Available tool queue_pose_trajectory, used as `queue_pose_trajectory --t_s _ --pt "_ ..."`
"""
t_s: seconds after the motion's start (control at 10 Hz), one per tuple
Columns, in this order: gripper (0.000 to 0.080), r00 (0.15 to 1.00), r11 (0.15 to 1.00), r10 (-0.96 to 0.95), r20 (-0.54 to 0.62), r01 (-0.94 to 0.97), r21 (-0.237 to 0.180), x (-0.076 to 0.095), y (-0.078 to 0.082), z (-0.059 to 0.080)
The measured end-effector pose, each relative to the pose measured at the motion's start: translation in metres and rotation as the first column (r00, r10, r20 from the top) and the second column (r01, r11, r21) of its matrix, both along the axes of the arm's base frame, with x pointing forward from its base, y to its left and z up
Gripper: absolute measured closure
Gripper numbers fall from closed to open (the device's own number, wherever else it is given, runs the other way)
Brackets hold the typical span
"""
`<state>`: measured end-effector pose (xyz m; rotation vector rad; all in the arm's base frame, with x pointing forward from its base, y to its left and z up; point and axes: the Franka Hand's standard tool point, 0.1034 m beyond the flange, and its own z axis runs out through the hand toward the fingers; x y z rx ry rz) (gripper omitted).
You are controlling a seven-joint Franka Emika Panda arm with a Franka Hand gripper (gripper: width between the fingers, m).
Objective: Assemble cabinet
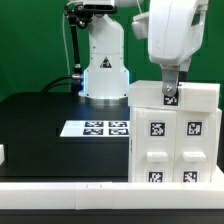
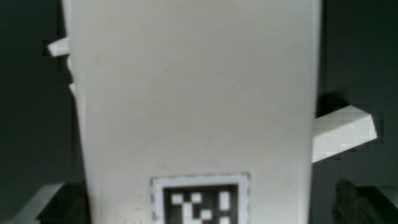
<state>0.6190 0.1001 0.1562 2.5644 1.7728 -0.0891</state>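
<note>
The cabinet [image 1: 175,150], a big white box with tagged door panels on its front, stands upright at the exterior view's right. Its white top slab [image 1: 195,94] lies across the top of the box. My gripper [image 1: 171,95] reaches straight down onto the slab, with a finger on each side of its tagged middle. In the wrist view the slab [image 2: 196,100] fills the middle, its tag lying between my dark fingertips [image 2: 54,205]. The gripper [image 2: 199,205] looks open around the slab. Part of the box [image 2: 342,135] shows beside the slab.
The marker board [image 1: 100,128] lies flat on the black table, left of the cabinet in the exterior view. The arm's white base [image 1: 104,70] stands behind it. A small white piece [image 1: 2,155] shows at the left edge. A white ledge [image 1: 60,190] runs along the front.
</note>
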Motion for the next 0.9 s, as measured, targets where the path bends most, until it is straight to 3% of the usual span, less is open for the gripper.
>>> queue_pose_trajectory --t_s 0.2,0.3,0.4,0.7,0.9 --pt "0.015 1.0 1.0 -0.022 0.002 0.022 0.0 0.0003 -0.0009 0.0" --pt "0.0251 0.999 0.999 -0.042 0.004 0.042 -0.001 0.0007 -0.0012 0.0003" --pt "0.0248 0.999 0.999 -0.044 0.004 0.044 -0.001 0.0007 -0.0015 0.0002" --pt "0.0248 0.972 0.972 -0.235 0.014 0.235 -0.003 0.0007 -0.0011 0.0005" --pt "0.0248 0.884 0.885 -0.466 0.031 0.466 0.015 0.0004 -0.004 0.0008"
